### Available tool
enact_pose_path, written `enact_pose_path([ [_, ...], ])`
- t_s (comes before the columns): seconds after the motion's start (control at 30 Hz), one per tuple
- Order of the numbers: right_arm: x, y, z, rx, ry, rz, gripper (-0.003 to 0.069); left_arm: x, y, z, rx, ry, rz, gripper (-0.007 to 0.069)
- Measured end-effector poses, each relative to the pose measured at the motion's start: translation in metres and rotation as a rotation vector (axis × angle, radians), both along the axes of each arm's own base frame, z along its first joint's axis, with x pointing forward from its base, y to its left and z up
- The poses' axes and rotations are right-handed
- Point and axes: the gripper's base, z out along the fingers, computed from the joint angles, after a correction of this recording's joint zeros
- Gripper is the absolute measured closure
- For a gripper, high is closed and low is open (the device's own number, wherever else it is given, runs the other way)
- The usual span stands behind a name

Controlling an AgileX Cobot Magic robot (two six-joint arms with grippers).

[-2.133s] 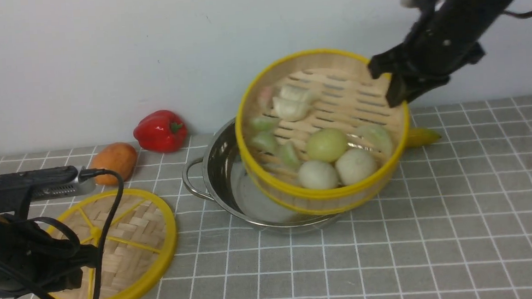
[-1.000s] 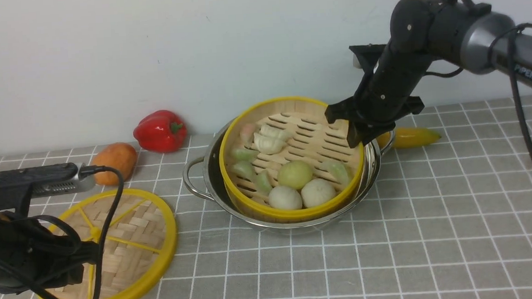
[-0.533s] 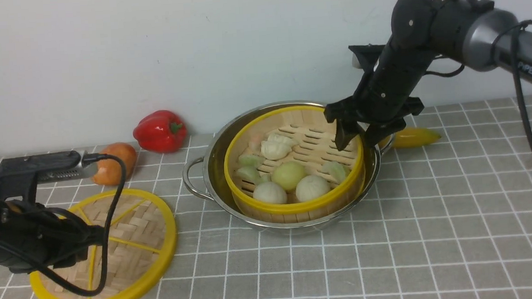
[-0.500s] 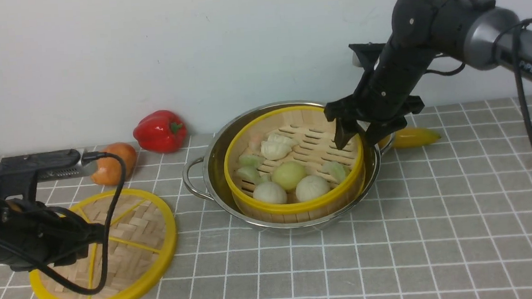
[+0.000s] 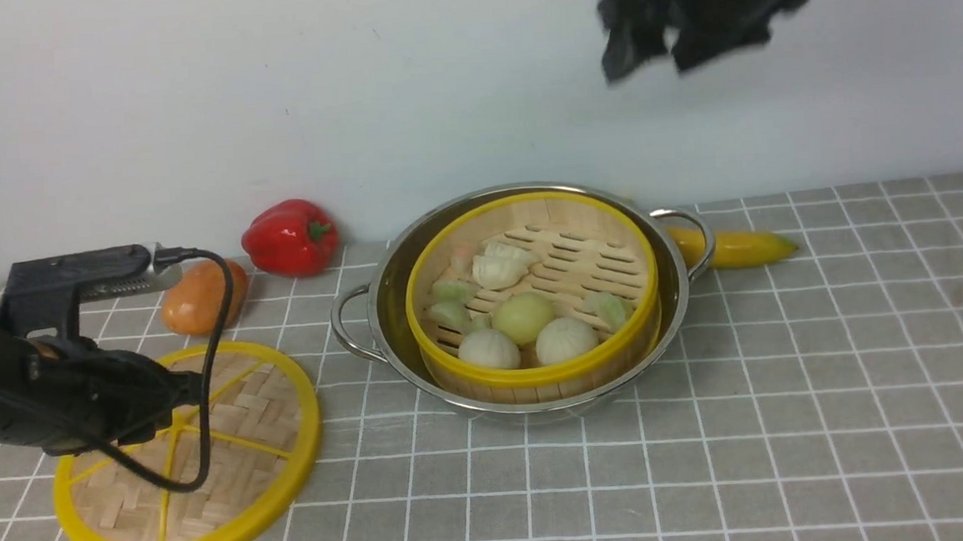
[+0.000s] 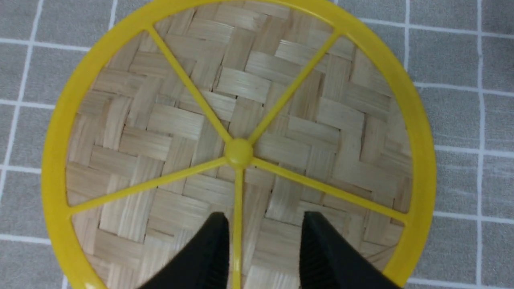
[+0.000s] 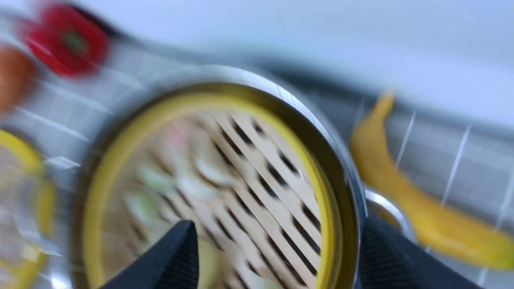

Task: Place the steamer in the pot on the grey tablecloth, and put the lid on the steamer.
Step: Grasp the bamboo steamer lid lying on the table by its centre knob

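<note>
On the grey tablecloth [image 5: 789, 385], the lid [image 6: 281, 100] lay flat just under the left gripper [image 6: 264, 220], jaws parted astride a spoke [image 6: 238, 192] (light, stiff, likely best pinched there), while the right gripper [image 5: 654, 51], spread wide, hung above the steamer [image 5: 538, 374] in the pot [image 5: 388, 310].

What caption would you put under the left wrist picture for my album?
Open left gripper over the lid on the grey tablecloth, straddling one yellow spoke.
</note>
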Motion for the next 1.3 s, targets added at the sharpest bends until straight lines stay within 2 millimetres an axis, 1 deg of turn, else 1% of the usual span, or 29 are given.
enact_pose_path([
  [0.07,-0.04,-0.013,0.059,0.049,-0.134,0.003,0.0165,0.011,0.001,-0.007,-0.001,0.028,-0.002,0.0382],
  [0.1,-0.04,-0.013,0.059,0.05,-0.134,0.003,0.0166,0.012,0.001,-0.006,-0.001,0.024,-0.002,0.0382],
  [0.13,-0.077,-0.025,0.101,0.082,-0.241,0.009,0.0175,0.024,0.002,-0.012,0.003,0.046,-0.008,0.0382],
  [0.17,-0.081,-0.027,0.105,0.084,-0.255,0.01,0.0177,0.026,0.002,-0.011,0.003,0.044,-0.009,0.0382],
  [0.2,-0.125,-0.041,0.144,0.111,-0.372,0.018,0.0186,0.035,0.003,-0.014,0.007,0.064,-0.015,0.0382],
  [0.23,-0.13,-0.043,0.148,0.115,-0.385,0.018,0.0187,0.036,0.003,-0.013,0.007,0.062,-0.015,0.0382],
  [0.27,-0.165,-0.055,0.173,0.137,-0.473,0.022,0.0196,0.043,0.003,-0.014,0.005,0.084,-0.019,0.0382],
  [0.3,-0.194,-0.065,0.19,0.15,-0.542,0.027,0.0202,0.048,0.004,-0.016,0.003,0.103,-0.021,0.0382],
  [0.37,-0.239,-0.08,0.211,0.173,-0.642,0.029,0.021,0.053,0.004,-0.016,0.0,0.126,-0.024,0.0382],
  [0.4,-0.252,-0.084,0.216,0.18,-0.67,0.029,0.0214,0.054,0.004,-0.018,-0.003,0.143,-0.024,0.0382],
  [0.47,-0.297,-0.099,0.231,0.202,-0.764,0.03,0.0223,0.054,0.004,-0.021,-0.004,0.176,-0.028,0.0382],
  [0.5,-0.312,-0.104,0.234,0.21,-0.794,0.029,0.0227,0.053,0.004,-0.022,-0.001,0.192,-0.031,0.0382],
  [0.53,-0.315,-0.105,0.235,0.212,-0.801,0.029,0.0227,0.053,0.004,-0.022,-0.001,0.192,-0.031,0.0382],
  [0.57,-0.342,-0.115,0.241,0.222,-0.857,0.025,0.0233,0.051,0.004,-0.023,0.006,0.218,-0.035,0.0382],
  [0.6,-0.355,-0.119,0.242,0.228,-0.883,0.024,0.0236,0.051,0.005,-0.023,0.013,0.223,-0.036,0.0382],
  [0.63,-0.364,-0.123,0.243,0.23,-0.901,0.022,0.0237,0.051,0.005,-0.023,0.016,0.225,-0.037,0.0382],
  [0.67,-0.387,-0.131,0.244,0.239,-0.943,0.017,0.0242,0.051,0.006,-0.022,0.029,0.223,-0.037,0.0382],
  [0.7,-0.389,-0.131,0.244,0.24,-0.945,0.017,0.0242,0.051,0.006,-0.022,0.033,0.223,-0.037,0.0382],
  [0.77,-0.405,-0.137,0.24,0.242,-0.961,0.014,0.0246,0.051,0.008,-0.022,0.053,0.225,-0.035,0.0382],
  [0.8,-0.409,-0.138,0.235,0.238,-0.953,0.012,0.0246,0.051,0.009,-0.022,0.06,0.223,-0.032,0.0382],
  [0.9,-0.408,-0.138,0.227,0.227,-0.924,0.012,0.0246,0.052,0.01,-0.023,0.066,0.22,-0.029,0.0382],
  [0.93,-0.404,-0.137,0.22,0.215,-0.892,0.014,0.0246,0.053,0.01,-0.026,0.062,0.225,-0.021,0.0382],
  [1.03,-0.396,-0.135,0.212,0.199,-0.851,0.015,0.0246,0.055,0.009,-0.034,0.054,0.241,-0.018,0.0382],
  [1.17,-0.392,-0.133,0.21,0.192,-0.835,0.016,0.0246,0.057,0.009,-0.043,0.05,0.252,-0.016,0.0382],
  [1.23,-0.392,-0.133,0.21,0.192,-0.835,0.016,0.0246,0.058,0.009,-0.043,0.049,0.248,-0.016,0.0391],
  [1.27,-0.393,-0.133,0.21,0.192,-0.836,0.016,0.0246,0.058,0.009,-0.043,0.05,0.245,-0.016,0.0404],
  [1.3,-0.393,-0.133,0.21,0.192,-0.836,0.016,0.0246,0.058,0.009,-0.043,0.05,0.243,-0.016,0.0436],
])
